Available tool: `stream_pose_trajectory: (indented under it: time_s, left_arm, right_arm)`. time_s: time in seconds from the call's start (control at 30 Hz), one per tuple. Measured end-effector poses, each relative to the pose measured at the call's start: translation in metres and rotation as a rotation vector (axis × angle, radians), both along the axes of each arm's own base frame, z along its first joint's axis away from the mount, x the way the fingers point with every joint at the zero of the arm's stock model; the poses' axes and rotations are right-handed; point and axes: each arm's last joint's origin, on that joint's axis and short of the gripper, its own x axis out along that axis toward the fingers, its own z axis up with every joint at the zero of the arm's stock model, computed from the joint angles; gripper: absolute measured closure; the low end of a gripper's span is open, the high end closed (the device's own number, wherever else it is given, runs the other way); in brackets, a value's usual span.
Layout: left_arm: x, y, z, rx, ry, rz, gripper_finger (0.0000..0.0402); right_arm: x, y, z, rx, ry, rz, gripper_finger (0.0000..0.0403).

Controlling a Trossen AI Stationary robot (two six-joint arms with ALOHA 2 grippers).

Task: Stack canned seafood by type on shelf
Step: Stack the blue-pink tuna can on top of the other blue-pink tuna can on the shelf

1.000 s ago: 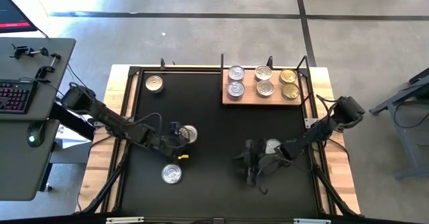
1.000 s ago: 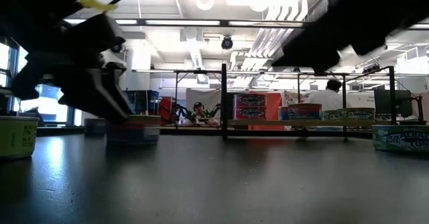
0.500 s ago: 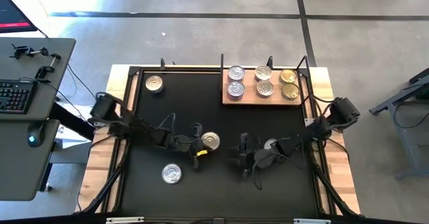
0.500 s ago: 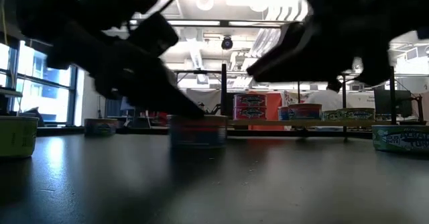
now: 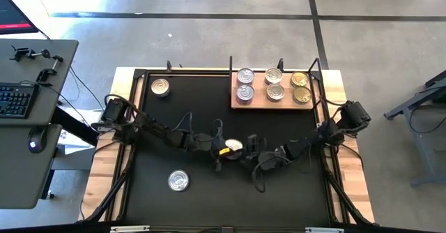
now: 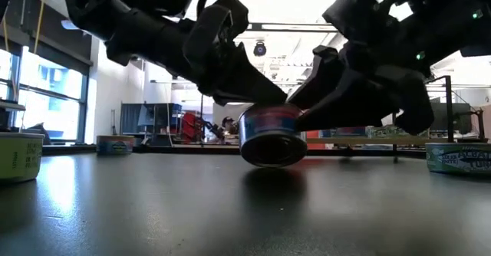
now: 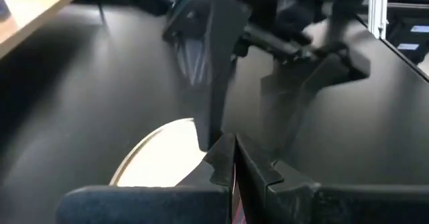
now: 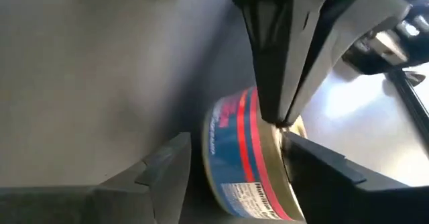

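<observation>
Six cans already on the shelf, top-right of the counter: three pairs by type, two silver-lidded pairs and one gold-lidded pair at the right end. Whether any spot holds more than one layer: cannot tell from above.

Left to do, by my read: loose silver-lidded can near the far-left corner, another near the front-left, plus one at the right edge in the low view, and the can in hand.

Can in hand: mid-counter, tilted, one edge on the counter; short round tin, blue label with red stripes, shiny lid.

Left tool: fingers nearly shut, pinching the can by its rim.
Right tool: spread, one finger on each side of the can wall; contact not clear.

Looks like a handover or reorientation, so roughly halfway through.
</observation>
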Motion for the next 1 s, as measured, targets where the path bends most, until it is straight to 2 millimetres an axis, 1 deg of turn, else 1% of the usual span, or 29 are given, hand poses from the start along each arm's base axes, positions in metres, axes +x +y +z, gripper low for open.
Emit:
stream_pose_trajectory:
  time_s: [0.27,0.43,0.57,0.73,0.8,0.9,1.0]
  left_arm:
    - [0.002,0.0,0.002,0.006,-0.009,-0.02,0.0401]
    - [0.002,0.0,0.003,0.004,-0.016,-0.021,0.0401]
    - [0.002,0.0,0.003,0.004,-0.019,-0.021,0.0401]
    - [0.002,0.0,0.004,0.003,-0.028,-0.017,0.0401]
    - [0.002,0.0,0.004,0.004,-0.029,-0.015,0.0401]
    - [0.002,0.001,0.007,0.01,-0.035,-0.005,0.0401]
    - [-0.002,0.002,0.016,0.032,-0.009,-0.009,0.0401]
  right_arm:
    - [0.0,-0.002,-0.002,-0.109,0.023,0.014,0.0176]
    - [0.002,-0.001,-0.014,-0.176,0.047,0.046,0.0176]
    - [0.007,0.0,-0.022,-0.204,0.007,-0.004,0.0176]
    - [0.01,0.001,-0.021,-0.14,-0.057,-0.034,0.0181]
    - [0.01,0.001,-0.021,-0.098,-0.064,-0.053,0.0196]
    - [0.009,0.003,-0.021,-0.042,-0.079,-0.078,0.0232]
    - [0.007,0.009,-0.02,-0.01,-0.089,-0.094,0.0236]
